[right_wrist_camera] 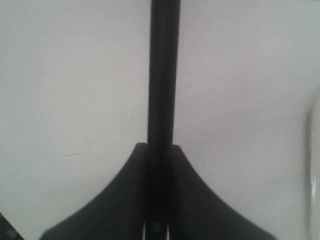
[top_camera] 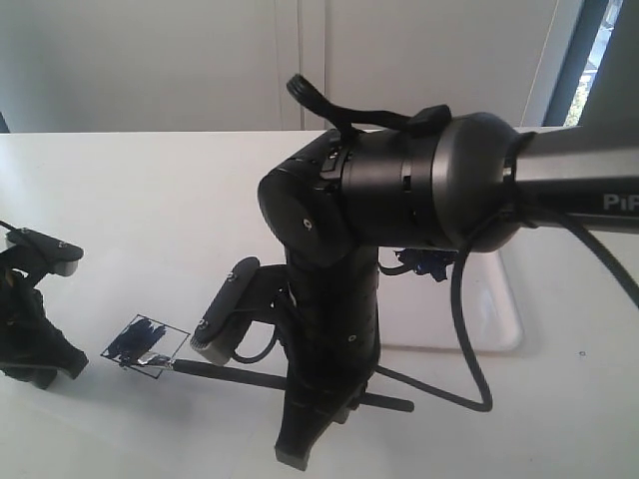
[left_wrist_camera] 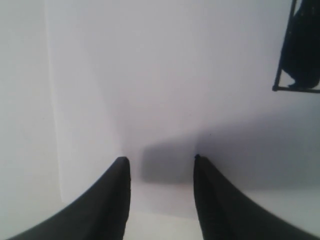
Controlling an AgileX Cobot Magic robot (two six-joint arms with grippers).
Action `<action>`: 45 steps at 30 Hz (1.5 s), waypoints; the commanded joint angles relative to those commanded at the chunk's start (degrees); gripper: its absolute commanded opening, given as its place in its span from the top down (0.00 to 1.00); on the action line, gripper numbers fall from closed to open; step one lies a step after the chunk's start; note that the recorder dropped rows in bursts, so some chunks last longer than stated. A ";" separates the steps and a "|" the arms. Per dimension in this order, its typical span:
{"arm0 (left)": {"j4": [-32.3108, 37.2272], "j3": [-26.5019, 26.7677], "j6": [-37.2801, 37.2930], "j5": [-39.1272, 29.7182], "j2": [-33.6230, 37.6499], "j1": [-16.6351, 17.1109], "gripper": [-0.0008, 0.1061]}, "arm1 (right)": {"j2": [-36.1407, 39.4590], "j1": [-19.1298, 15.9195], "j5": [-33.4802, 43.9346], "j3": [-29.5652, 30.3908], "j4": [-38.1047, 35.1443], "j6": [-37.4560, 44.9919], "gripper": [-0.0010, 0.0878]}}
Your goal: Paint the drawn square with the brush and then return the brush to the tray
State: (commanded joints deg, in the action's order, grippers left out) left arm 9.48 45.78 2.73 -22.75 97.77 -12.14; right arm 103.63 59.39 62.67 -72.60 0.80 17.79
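At the far left, the left pincer point(left_wrist_camera: 160, 159) points at the white surface point(top_camera: 150, 200), its jaws spread with nothing between them. Just to its right lies the drawn square point(top_camera: 146, 343), tilted, with most of its inside smeared dark blue-black. The brush point(top_camera: 235, 373) meets it from the right. Its silver ferrule end lies over the square's near edge, and the black handle runs rightward into the right pincer point(right_wrist_camera: 159, 148), which pinches it from both sides. The right arm point(top_camera: 399, 190) hides the handle's middle and part of the tray point(top_camera: 499, 324). The tray sits well to the right of the square and has a dark paint blob point(top_camera: 424, 264) by its far edge. A black cable point(top_camera: 469, 369) loops down in front of the tray.
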 joint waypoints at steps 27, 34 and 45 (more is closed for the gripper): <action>0.00 0.00 0.00 0.00 0.00 0.00 0.55 | 1.76 0.00 0.09 0.00 6.04 -5.77 0.99; 0.00 0.00 0.00 0.00 0.00 0.00 0.55 | 1.76 0.00 -0.41 0.00 10.76 -9.15 0.99; 0.00 0.00 0.00 0.00 0.00 0.00 0.55 | 1.76 0.00 -0.89 0.00 10.63 -9.98 0.99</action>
State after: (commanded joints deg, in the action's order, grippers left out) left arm 9.48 45.78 2.73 -22.75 97.77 -12.14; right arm 105.39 59.39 61.78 -72.60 11.42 7.82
